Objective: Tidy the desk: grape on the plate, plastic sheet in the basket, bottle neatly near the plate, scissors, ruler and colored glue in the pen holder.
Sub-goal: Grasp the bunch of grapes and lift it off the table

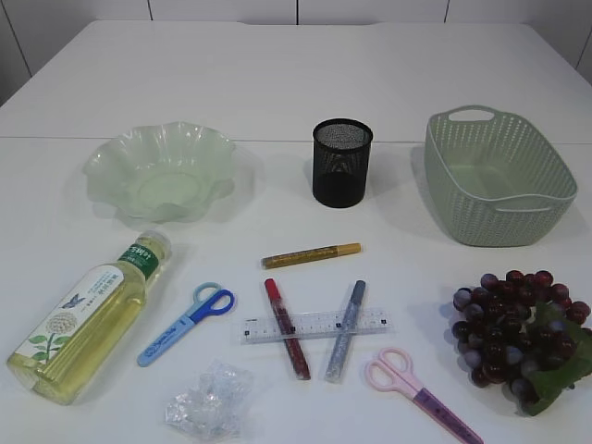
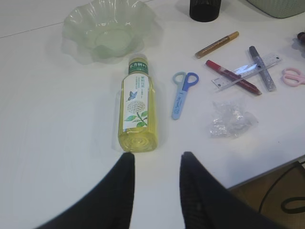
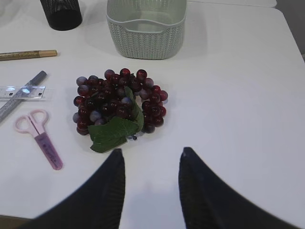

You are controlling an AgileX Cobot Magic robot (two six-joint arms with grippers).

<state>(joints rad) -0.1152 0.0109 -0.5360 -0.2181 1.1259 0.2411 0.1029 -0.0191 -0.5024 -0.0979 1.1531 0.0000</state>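
A dark grape bunch with a green leaf lies at the front right, just ahead of my open right gripper. The yellow bottle lies on its side at the front left, its base just ahead of my open left gripper. The pale green plate sits behind it. A crumpled plastic sheet lies at the front. Blue scissors, pink scissors, a clear ruler and gold, red and silver glue pens lie mid-table. Neither arm shows in the exterior view.
The black mesh pen holder stands at the middle back. The green woven basket stands at the back right, beyond the grapes. The table's front edge runs close by at the lower right of the left wrist view.
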